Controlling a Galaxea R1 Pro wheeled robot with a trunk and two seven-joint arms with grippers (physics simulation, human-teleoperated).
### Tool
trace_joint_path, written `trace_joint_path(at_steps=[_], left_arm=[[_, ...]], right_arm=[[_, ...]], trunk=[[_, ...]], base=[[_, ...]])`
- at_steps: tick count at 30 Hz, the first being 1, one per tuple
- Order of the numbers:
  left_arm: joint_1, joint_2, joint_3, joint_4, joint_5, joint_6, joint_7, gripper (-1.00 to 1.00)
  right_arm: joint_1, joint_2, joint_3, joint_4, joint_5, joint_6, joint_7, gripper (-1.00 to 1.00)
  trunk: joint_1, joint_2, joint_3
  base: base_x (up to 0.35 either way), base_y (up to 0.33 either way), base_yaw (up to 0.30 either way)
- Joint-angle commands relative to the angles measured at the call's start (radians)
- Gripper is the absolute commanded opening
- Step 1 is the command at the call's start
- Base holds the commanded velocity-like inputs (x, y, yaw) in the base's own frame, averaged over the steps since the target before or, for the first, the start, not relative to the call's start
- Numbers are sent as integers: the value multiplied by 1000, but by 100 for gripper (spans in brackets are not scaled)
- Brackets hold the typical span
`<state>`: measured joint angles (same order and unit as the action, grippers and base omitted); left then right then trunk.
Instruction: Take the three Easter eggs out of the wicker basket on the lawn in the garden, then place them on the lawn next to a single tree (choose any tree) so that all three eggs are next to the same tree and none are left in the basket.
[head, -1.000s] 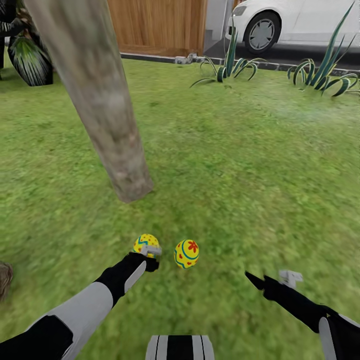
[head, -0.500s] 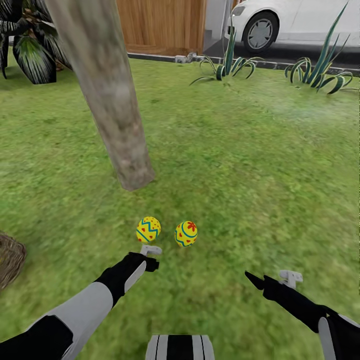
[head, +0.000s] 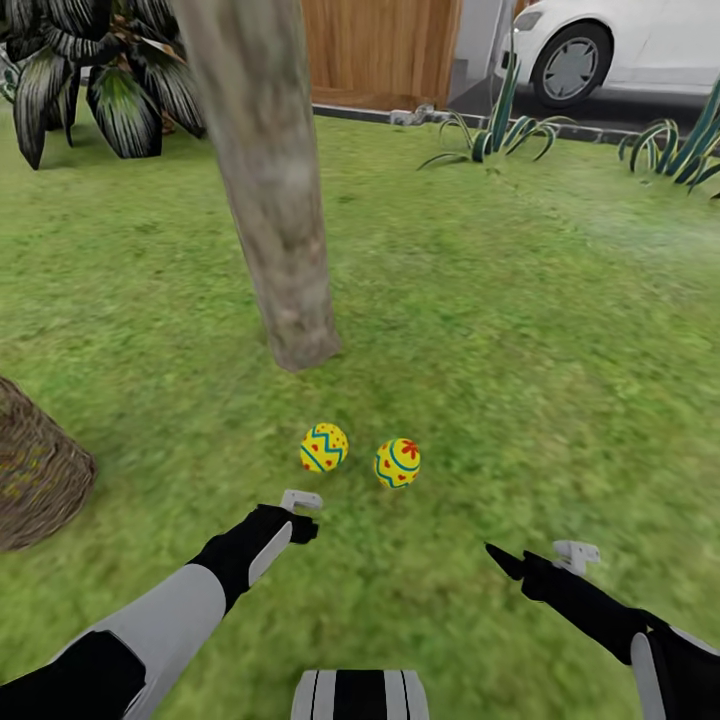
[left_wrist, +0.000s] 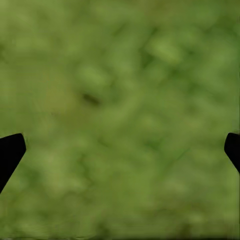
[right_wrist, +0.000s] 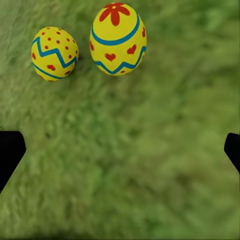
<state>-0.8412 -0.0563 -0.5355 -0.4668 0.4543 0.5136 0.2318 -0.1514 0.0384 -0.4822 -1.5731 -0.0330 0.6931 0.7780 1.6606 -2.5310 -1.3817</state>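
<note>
Two yellow Easter eggs lie side by side on the lawn (head: 520, 330), just in front of the tree's pale trunk (head: 285, 240). The left egg (head: 324, 447) has blue zigzags, the right egg (head: 398, 462) a red flower. Both also appear in the right wrist view, the dotted egg (right_wrist: 55, 53) and the flower egg (right_wrist: 118, 39). My left gripper (head: 305, 522) hangs open a short way in front of the left egg, over bare grass (left_wrist: 120, 100). My right gripper (head: 505, 560) is open too, to the right of the eggs. The wicker basket (head: 35, 470) stands at the left edge, its inside hidden.
Dark leafy plants (head: 110, 80) stand behind the tree at the back left. Spiky agave plants (head: 500, 135) line the lawn's far edge before a wooden fence (head: 385, 50) and a white car (head: 620, 45). Open grass stretches to the right.
The whole view has shifted back and leftward, bringing the basket into sight. The left gripper, at the left egg a second ago, now stands apart from it. Both eggs lie still.
</note>
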Motion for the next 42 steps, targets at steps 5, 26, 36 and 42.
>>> trace_joint_path(at_steps=[5, 26, 36, 42], left_arm=[[-1, 2, -5, -1, 11, 13, 2, 100], [-4, 0, -2, -1, 21, 197, -2, 100], [-5, 0, -2, -1, 21, 204, 1, 100], [-6, 0, -2, -1, 22, 204, 4, 100]], right_arm=[[-1, 0, -1, 0, -4, 8, 3, 100], [-2, 1, 0, 1, -4, 8, 3, 100], [-2, 1, 1, 1, -4, 8, 3, 100], [-2, 1, 2, 1, -4, 8, 3, 100]], trunk=[[-1, 0, 4], [-11, 5, 72], [-15, 7, 105], [-18, 9, 124]], base=[[-2, 0, 273], [-3, 0, 273], [-213, 0, 272], [-62, 0, 272]])
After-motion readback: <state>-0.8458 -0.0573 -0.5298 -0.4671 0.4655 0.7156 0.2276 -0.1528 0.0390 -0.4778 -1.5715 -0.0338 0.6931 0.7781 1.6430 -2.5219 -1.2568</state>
